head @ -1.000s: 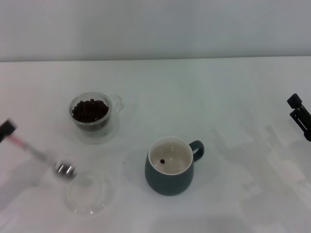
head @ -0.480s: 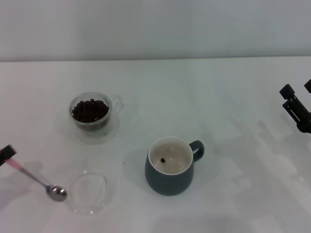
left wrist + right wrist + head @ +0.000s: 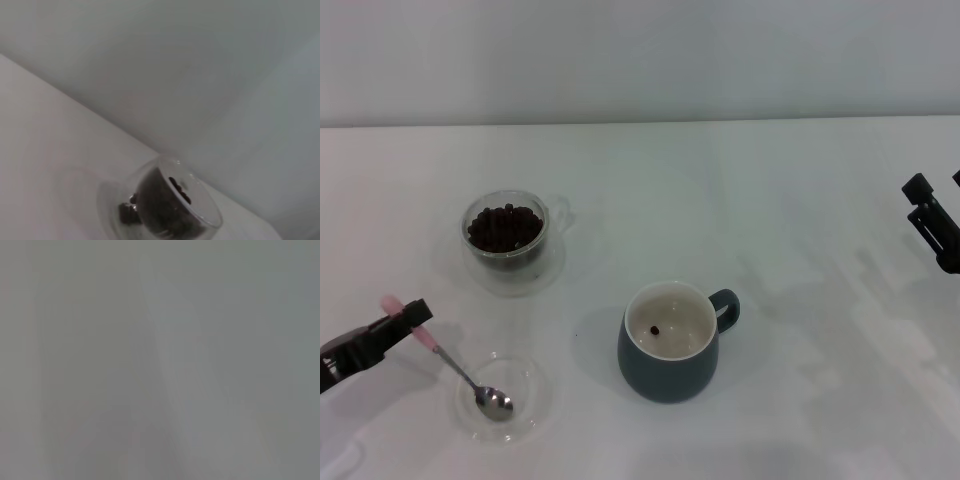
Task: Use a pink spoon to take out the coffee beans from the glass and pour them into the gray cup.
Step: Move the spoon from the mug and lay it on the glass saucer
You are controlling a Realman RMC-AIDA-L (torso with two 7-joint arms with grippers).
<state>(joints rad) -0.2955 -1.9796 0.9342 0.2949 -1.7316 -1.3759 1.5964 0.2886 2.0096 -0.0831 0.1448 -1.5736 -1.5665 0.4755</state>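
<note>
The glass with the coffee beans stands at the back left; it also shows in the left wrist view. The gray cup stands in the middle with one bean on its cream inside. My left gripper, at the front left, is shut on the handle of the pink spoon. The spoon slants down to the right, with its empty metal bowl inside the saucer. My right gripper is at the far right edge, open and empty.
A flat clear glass saucer lies at the front left, between the left gripper and the gray cup. The white table meets a pale wall at the back.
My left gripper has come in from the left edge, carrying the spoon to the right. The spoon bowl went from beside the saucer to inside it. The right gripper shifted slightly.
</note>
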